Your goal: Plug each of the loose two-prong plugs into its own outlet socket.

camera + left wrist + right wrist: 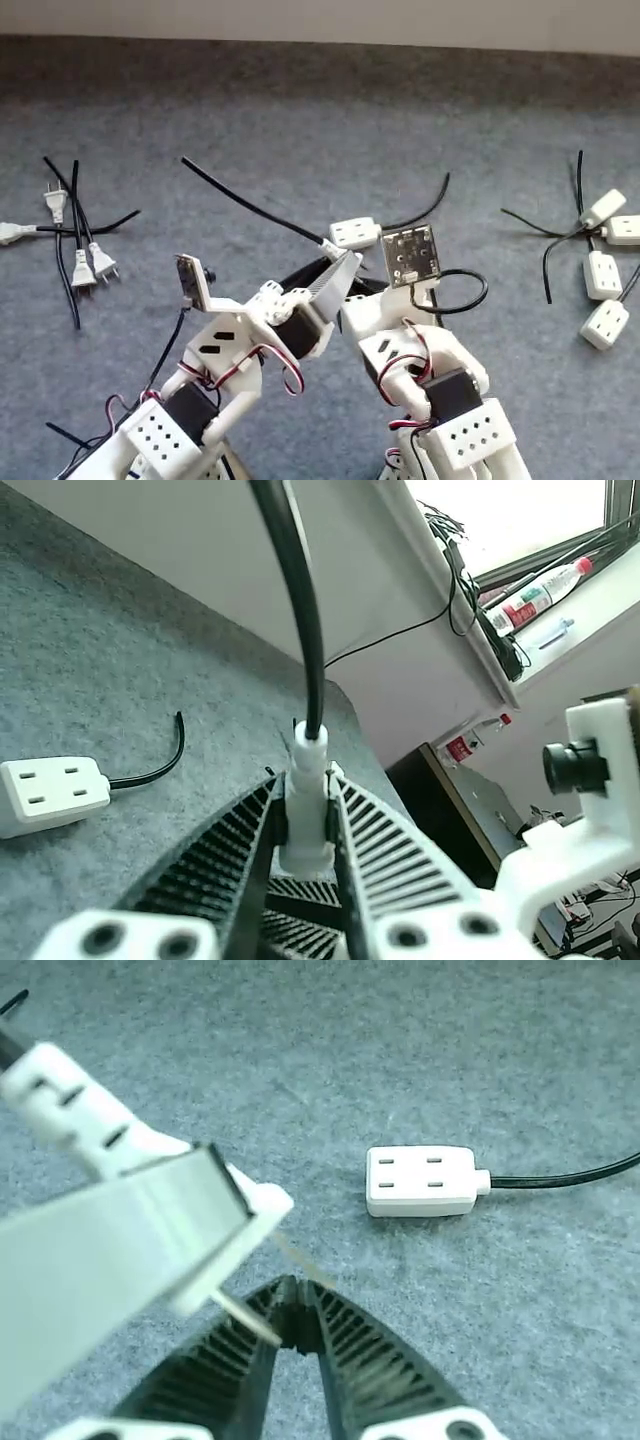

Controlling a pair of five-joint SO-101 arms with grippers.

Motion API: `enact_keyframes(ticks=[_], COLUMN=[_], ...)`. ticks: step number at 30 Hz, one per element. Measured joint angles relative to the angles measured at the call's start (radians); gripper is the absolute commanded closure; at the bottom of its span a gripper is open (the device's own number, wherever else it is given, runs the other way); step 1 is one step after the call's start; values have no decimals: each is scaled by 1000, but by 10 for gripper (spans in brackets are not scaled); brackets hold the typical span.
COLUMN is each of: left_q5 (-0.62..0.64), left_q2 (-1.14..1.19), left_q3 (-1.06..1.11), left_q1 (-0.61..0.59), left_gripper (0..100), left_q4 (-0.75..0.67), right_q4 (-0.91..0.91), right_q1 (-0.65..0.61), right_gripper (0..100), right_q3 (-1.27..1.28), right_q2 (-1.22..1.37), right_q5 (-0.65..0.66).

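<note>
Left jaws grasped a plug (306, 790), its body partly hidden between them; right jaws were clenched, a socket (420, 1182) beyond their tips.

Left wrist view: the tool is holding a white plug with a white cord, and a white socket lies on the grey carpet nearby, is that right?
Not quite: the cord is black, not white, as the left wrist view shows. The rest holds: the left tool grips the white plug, and a white socket lies on the grey carpet nearby.
</note>
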Motion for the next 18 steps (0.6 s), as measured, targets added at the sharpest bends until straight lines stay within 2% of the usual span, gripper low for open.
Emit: enact_keyframes(ticks=[3,9,18], left_q5=[0,0,-6], left_q2=[0,0,-3], left_q3=[0,0,2], left_q1=[0,37,60], left_gripper=[993,993,993], left_q4=[-3,-5,-6], right_q4=[-6,-72,-150], right_q1=[3,95,103], right_gripper=[991,991,991], right_q3=[6,9,11], right_q2=[-2,-2,41], right_q5=[0,2,2])
